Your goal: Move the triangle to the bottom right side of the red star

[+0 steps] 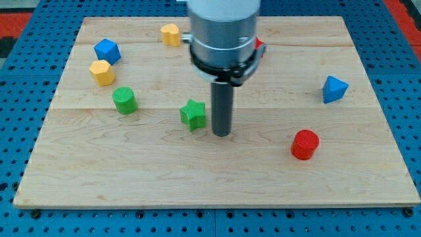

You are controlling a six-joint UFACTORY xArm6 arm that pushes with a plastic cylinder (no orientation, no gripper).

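The blue triangle (334, 89) lies at the view's right on the wooden board (217, 178). The red star (259, 49) is almost wholly hidden behind the arm's grey body, with only a red sliver showing at the view's top centre. My tip (222, 134) rests on the board near the middle, just right of the green star (193, 114). The tip is far left of the blue triangle and below the red star.
A red cylinder (305, 144) stands at the lower right. A green cylinder (124, 100), a yellow block (102, 72) and a blue cube (106, 51) sit at the left. Another yellow block (170, 33) lies at the top.
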